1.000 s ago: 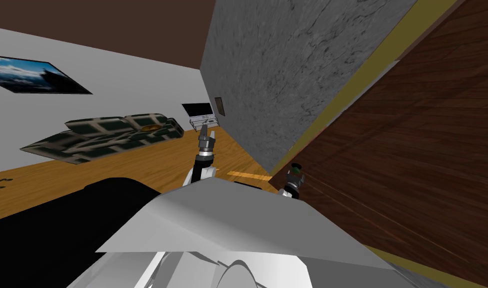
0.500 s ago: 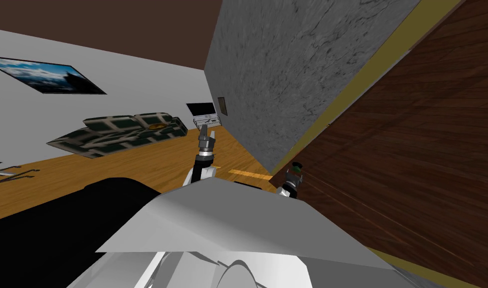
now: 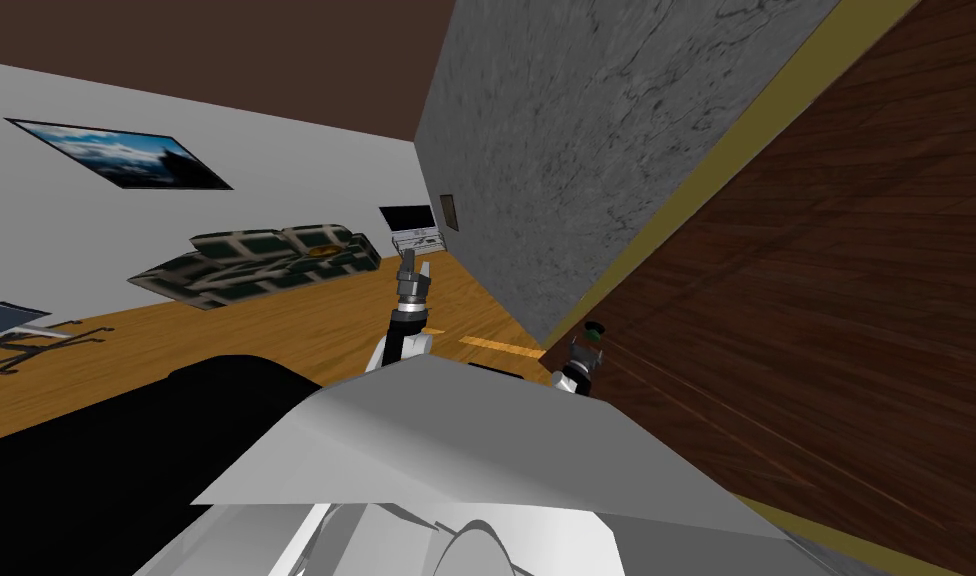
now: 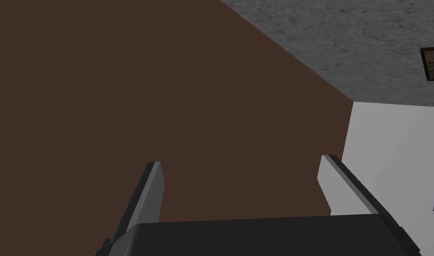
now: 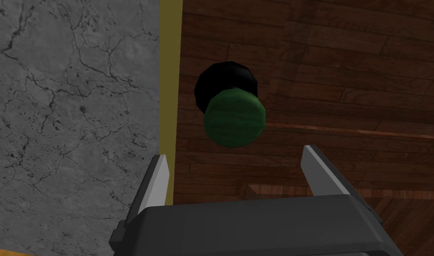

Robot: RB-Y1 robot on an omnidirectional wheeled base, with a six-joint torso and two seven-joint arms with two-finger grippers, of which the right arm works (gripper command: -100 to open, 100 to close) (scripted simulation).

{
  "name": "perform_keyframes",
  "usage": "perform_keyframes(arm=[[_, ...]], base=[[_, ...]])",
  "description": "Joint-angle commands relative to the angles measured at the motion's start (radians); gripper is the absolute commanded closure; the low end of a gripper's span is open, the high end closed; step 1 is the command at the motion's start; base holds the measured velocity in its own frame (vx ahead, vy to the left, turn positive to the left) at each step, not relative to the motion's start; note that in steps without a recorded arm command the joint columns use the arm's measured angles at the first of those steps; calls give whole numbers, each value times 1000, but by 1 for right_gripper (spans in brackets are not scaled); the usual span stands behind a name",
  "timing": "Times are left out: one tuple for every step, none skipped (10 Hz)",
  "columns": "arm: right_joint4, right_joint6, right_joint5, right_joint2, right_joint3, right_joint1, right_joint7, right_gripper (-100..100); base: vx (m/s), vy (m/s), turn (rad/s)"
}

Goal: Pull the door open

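Note:
The door [image 3: 826, 300] is dark brown wood in a yellow frame [image 3: 756, 130], standing to my right. Its round green knob [image 5: 234, 117] sits on a black base [image 5: 223, 82] close to the frame edge. My right gripper [image 5: 236, 171] is open just short of the knob, which lies a little beyond and above the fingertips, not between them. In the head view the right gripper [image 3: 583, 350] sits just below the knob [image 3: 595, 328]. My left gripper [image 3: 414, 270] is raised in front of me, open and empty.
A grey marbled wall [image 3: 576, 150] runs beside the door frame. Across the wooden floor [image 3: 276, 320] stand a dark patterned sofa [image 3: 266, 258] and a small white stand with a screen [image 3: 416, 232]. A picture [image 3: 126, 155] hangs on the white wall.
The whole head view has swung: the sofa and picture slid right, so I have turned. My right gripper has drawn slightly back from the knob.

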Motion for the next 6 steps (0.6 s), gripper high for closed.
perform_keyframes(arm=[[1, 1, -14, 7, 0, -6, -49, -100], [0, 1, -21, 12, 0, -8, -74, -100], [-1, 2, -27, 16, 0, -11, -95, -100], [-2, 2, -33, 20, -1, -12, -113, -100], [-3, 3, -39, 24, -1, -14, -133, -100], [-4, 2, -35, 21, 0, -12, -119, -100]], base=[[-83, -4, 56], [-89, -13, 57], [-86, -5, 49], [-73, 7, 42], [-70, -4, 34], [-32, -5, 6]])
